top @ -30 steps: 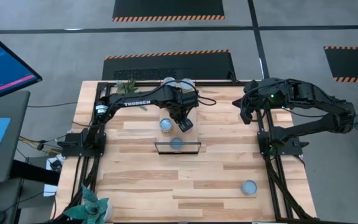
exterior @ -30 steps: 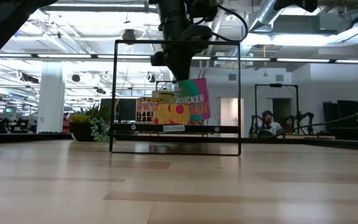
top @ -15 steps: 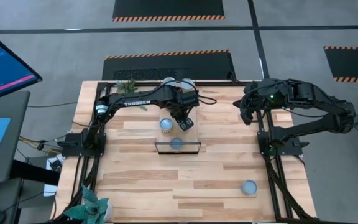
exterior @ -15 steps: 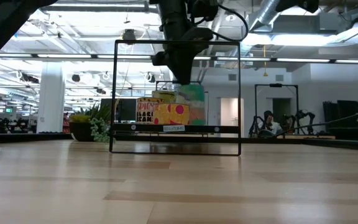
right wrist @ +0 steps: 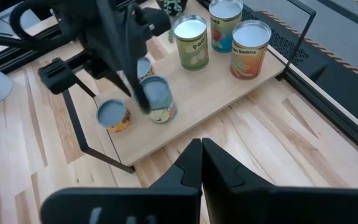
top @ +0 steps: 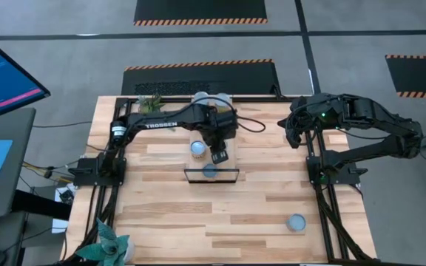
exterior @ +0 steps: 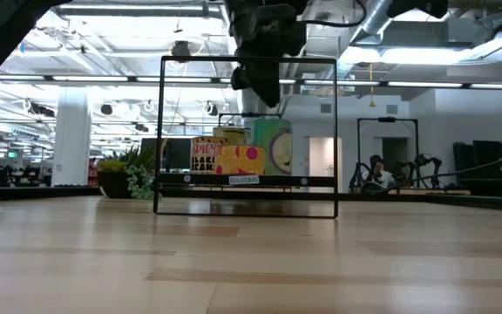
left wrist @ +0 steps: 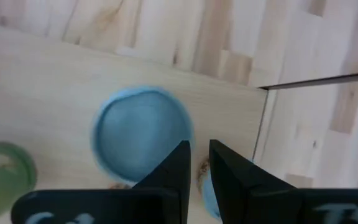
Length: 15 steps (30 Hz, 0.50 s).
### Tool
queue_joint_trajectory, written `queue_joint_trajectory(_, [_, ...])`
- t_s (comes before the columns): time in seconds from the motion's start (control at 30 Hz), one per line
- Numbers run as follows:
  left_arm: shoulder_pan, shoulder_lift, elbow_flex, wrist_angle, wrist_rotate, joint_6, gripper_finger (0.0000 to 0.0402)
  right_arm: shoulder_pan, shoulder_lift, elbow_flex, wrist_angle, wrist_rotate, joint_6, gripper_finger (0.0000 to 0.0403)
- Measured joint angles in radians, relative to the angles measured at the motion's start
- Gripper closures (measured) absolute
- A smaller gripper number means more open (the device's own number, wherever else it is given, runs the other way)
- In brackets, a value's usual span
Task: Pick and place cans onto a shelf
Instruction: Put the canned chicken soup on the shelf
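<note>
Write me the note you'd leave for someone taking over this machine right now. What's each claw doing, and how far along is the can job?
Left gripper: over the shelf near its black-framed end, jaws almost together, holding nothing.
Right gripper: waiting at the table's right side, jaws shut, empty.
Done: six cans stand upright on the shelf, three at the far end and three toward the framed end.
Left: one loose can stands on the tabletop, near the front right corner. It sits closer to the right arm.
</note>
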Motion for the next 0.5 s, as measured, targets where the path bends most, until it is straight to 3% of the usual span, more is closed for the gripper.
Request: queue_joint_trajectory(0.5, [-0.009, 0.003, -0.047, 0.016, 0.090, 0.094, 0.0356, 0.000, 0.000, 0.000, -0.005, 0.000, 0.003, 0.0378])
